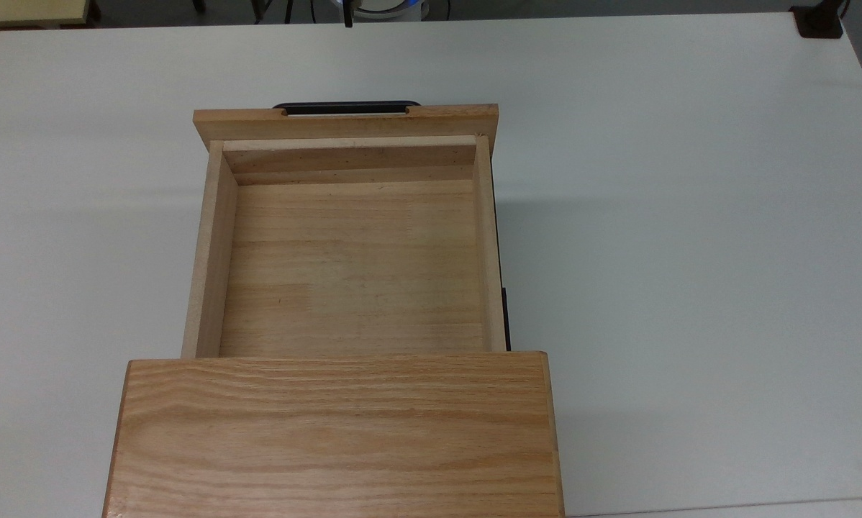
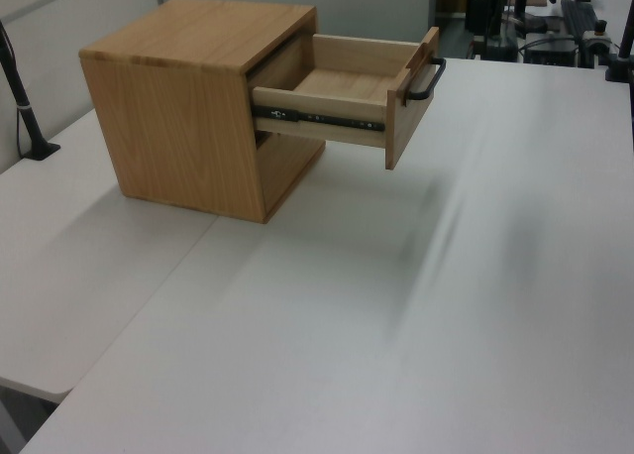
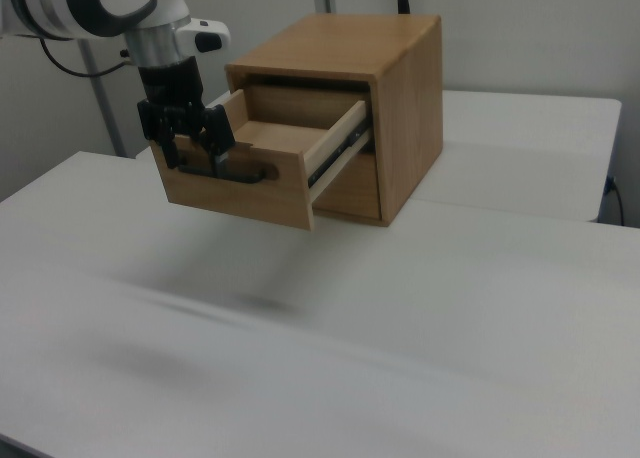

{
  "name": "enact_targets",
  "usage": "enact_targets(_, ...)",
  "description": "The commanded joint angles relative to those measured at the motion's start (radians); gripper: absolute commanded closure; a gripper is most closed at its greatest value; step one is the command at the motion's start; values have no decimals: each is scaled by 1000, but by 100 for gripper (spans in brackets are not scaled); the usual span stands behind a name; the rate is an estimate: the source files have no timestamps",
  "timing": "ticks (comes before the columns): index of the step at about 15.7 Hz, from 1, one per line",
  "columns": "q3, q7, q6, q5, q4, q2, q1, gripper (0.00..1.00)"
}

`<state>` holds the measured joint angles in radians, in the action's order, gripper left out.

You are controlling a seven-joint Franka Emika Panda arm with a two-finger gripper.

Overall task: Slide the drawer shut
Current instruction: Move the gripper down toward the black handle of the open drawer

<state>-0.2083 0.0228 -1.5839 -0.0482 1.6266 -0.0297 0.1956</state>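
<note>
Drawer [image 1: 352,259] sticks well out of the oak cabinet [image 1: 334,435] (tray empty) on a white table [image 1: 690,216]. In the right view, gripper [image 3: 196,150] is in front of and above the black handle [image 3: 243,174] w/ fingers spread, gripping nothing.

Arm enters from right view's upper left; gripper [image 3: 195,146] points down, fingers [image 3: 219,130] spread apart.

An oak-grained cabinet [image 1: 337,432] with a flat top is set on a white table [image 1: 690,252]. A black clamp [image 1: 819,21] is fixed at the table's far corner on the top view's right. A black post [image 2: 25,112] is seen beside the cabinet.
</note>
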Motion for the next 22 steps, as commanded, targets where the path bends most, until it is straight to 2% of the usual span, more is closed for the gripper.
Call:
enact_targets(1, 3, -20, 24, -15, -27, 11, -27, 0)
enact_targets(7, 3, -17, 38, -12, -27, 14, -22, 2)
enact_targets(9, 4, -18, 42, -12, -25, 14, -16, 18)
enact_targets(12, 6, -20, 41, -9, -25, 23, -16, 57)
enact_targets(14, 6, -18, 38, 1, -25, 33, -16, 76)
enact_targets(17, 10, -18, 29, 5, -25, 54, -8, 87)
enact_targets(22, 23, -20, -10, 96, -45, 86, -7, 94)
